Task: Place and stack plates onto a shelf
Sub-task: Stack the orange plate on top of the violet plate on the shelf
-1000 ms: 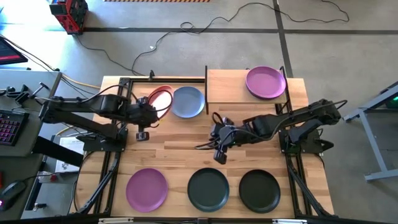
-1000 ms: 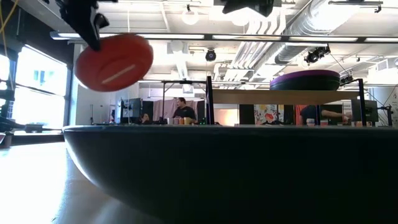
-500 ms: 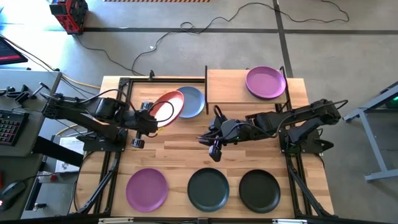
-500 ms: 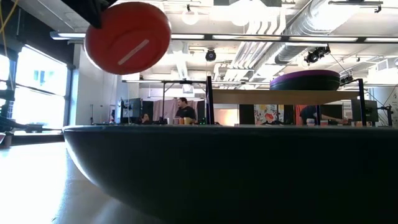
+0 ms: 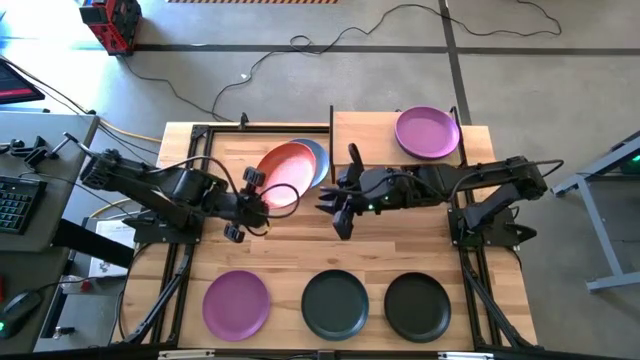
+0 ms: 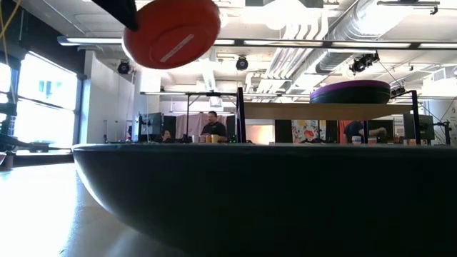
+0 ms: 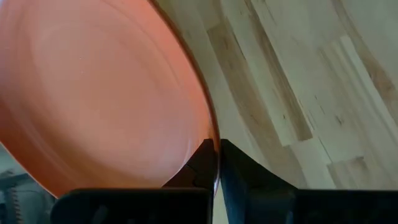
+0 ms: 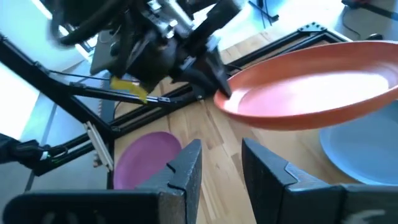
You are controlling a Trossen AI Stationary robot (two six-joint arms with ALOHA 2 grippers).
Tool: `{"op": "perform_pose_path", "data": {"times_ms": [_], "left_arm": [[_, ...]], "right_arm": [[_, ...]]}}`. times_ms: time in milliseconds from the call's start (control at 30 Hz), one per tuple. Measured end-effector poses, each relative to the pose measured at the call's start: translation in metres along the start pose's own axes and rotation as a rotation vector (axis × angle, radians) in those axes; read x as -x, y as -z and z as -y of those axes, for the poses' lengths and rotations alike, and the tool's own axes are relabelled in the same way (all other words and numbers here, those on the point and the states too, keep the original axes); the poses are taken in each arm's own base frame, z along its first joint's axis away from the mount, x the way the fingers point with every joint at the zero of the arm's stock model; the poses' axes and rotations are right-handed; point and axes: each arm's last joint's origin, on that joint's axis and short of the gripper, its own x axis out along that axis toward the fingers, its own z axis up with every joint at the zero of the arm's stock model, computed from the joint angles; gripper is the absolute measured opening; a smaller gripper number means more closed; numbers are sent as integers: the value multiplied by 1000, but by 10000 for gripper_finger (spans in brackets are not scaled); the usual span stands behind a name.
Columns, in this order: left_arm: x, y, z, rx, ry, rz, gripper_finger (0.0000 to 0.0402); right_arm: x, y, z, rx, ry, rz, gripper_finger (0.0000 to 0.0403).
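The orange plate [image 5: 290, 170] hangs in the air above the pale blue plate [image 5: 319, 158], which lies on the table and mostly hides under it. My left gripper [image 5: 256, 197] is shut on the orange plate; the low view shows the plate [image 6: 171, 32] high up and tilted. My right gripper [image 5: 338, 208] is open, a little to the right of the orange plate and clear of it. In the right wrist view its fingers [image 8: 186, 165] stand below the plate [image 8: 317, 87]. The shelf [image 5: 370, 140] carries one purple plate [image 5: 428, 132] on top of dark plates. My left gripper pinches the orange plate's rim [image 7: 214, 140] between its two fingers, one finger [image 7: 202, 165] on the plate's upper face and the other on the underside. It comes steeply down from the table's left. The plate is lifted clear and tilted, reaching away from the fingers.
Along the table's near edge lie a second purple plate [image 5: 236, 303] and two dark plates [image 5: 335, 303] [image 5: 417, 307]; one of them fills the foreground of the low view [image 6: 264, 193]. The shelf's left half [image 5: 360, 150] is bare wood. People stand in the room behind.
My left gripper has carried the orange plate toward the table's right and upward, and the plate has turned from nearly edge-on to flatter, ending over the pale blue plate. My right gripper has moved toward the far edge, closer to the orange plate.
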Motion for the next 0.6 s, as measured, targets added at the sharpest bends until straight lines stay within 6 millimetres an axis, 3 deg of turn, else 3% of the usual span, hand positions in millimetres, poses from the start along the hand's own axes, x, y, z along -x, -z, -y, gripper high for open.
{"op": "perform_pose_path", "data": {"times_ms": [600], "left_arm": [[-2, -25, 12, -149, -47, 50, 0]], "right_arm": [[-2, -6, 31, -104, 129, -74, 96]]}}
